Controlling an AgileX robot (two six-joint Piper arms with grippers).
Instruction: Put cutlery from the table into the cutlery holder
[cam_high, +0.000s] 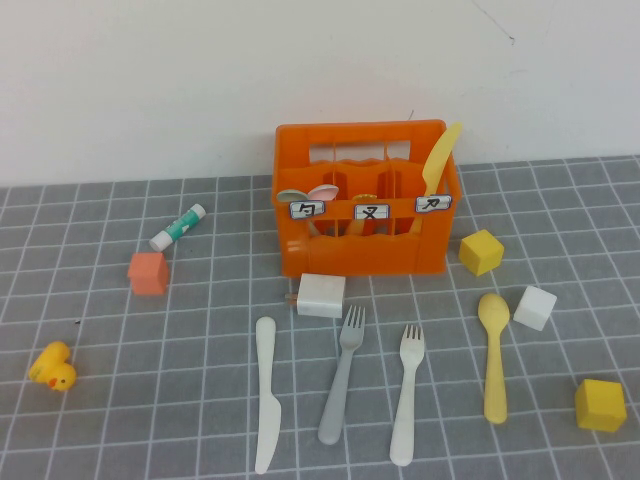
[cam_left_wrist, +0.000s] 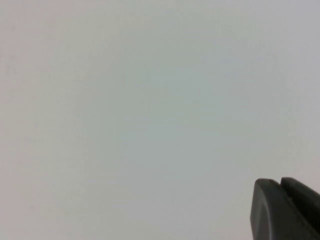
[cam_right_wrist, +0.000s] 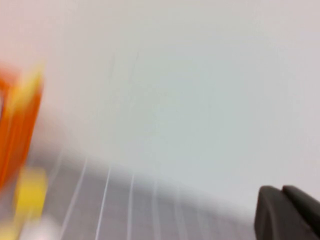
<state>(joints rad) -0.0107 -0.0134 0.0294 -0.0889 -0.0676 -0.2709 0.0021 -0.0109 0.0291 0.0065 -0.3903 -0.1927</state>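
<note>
Both my end effectors, left (cam_left_wrist: 280, 187) and right (cam_right_wrist: 281, 192), are clenched empty; the yellow spoon (cam_high: 494, 362), lower right, lies lengthwise toward my right arm.

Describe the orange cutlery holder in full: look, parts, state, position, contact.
The cutlery holder is an orange crate that looks like plastic, standing upright on the tiled table near the back wall. A handle bar spans its top, dividers split it into compartments, and three small white labels with black pictograms sit across its front. A yellow utensil leans out of the robot's-right compartment; pale items show in the left one. A white block lies against its front base. Neither gripper is near it.
</note>
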